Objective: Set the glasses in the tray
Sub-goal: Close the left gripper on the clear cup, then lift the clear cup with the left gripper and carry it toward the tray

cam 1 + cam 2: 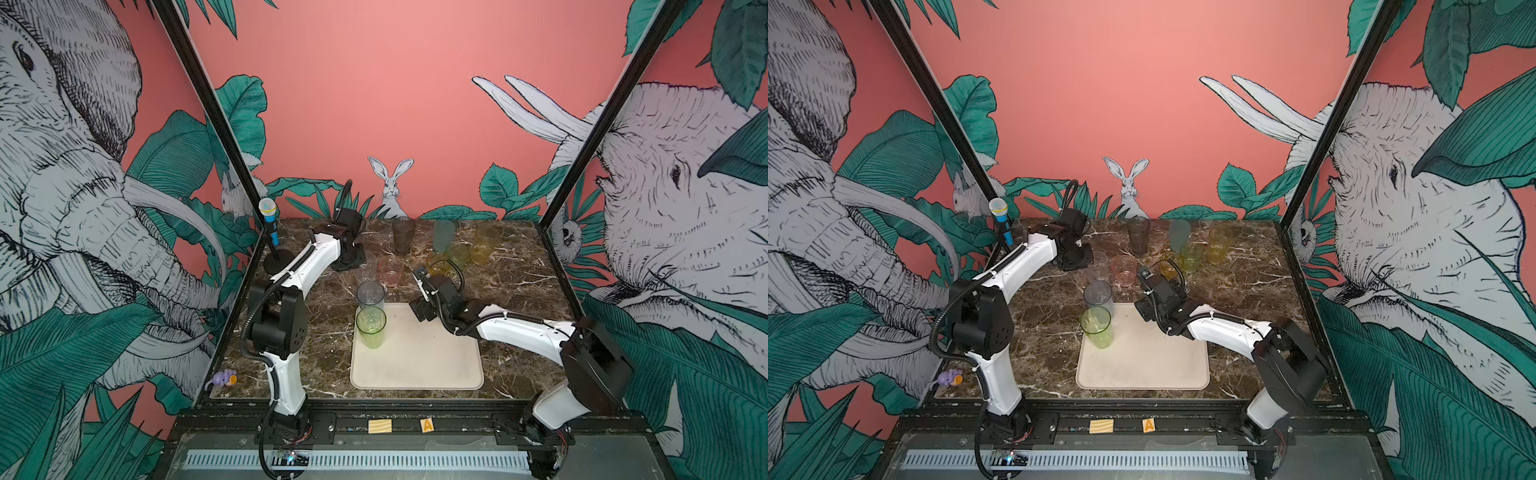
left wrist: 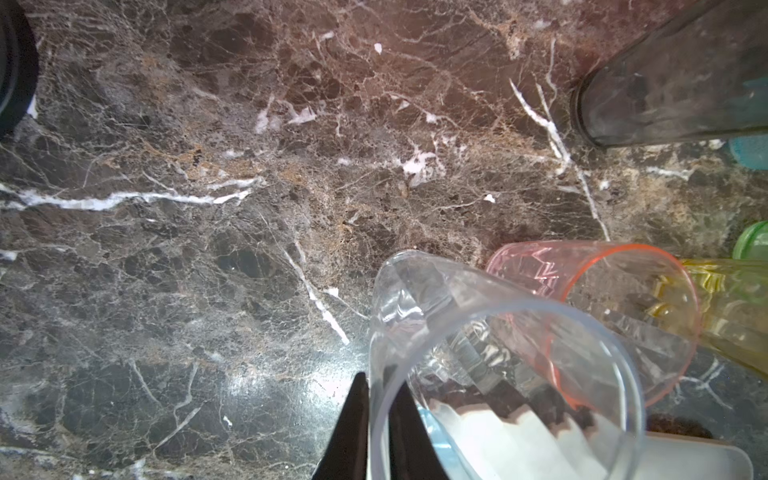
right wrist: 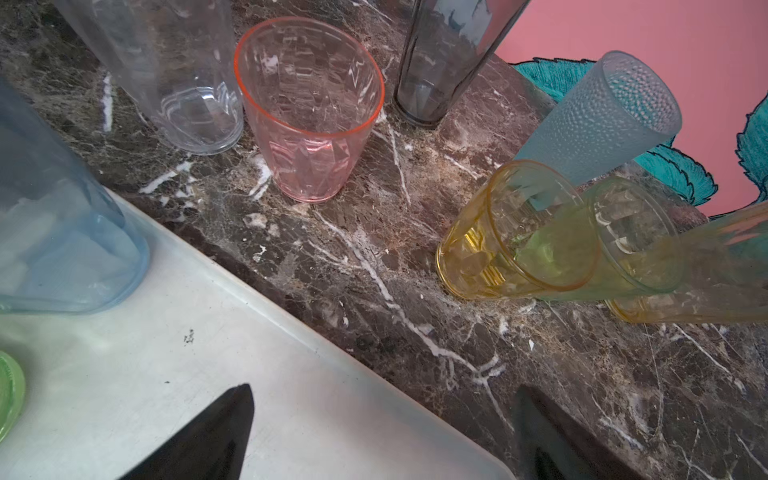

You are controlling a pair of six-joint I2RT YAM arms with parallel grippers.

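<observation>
Fingers of left arm pinching clear glass rim. Fingers of right arm spread wide above tray edge.

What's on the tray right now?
Two glasses stand near the tray's far left corner: the green tumbler and, behind it, the grey-blue tumbler. The rest looks bare, but the right arm hides its far right corner in both top views.
</observation>
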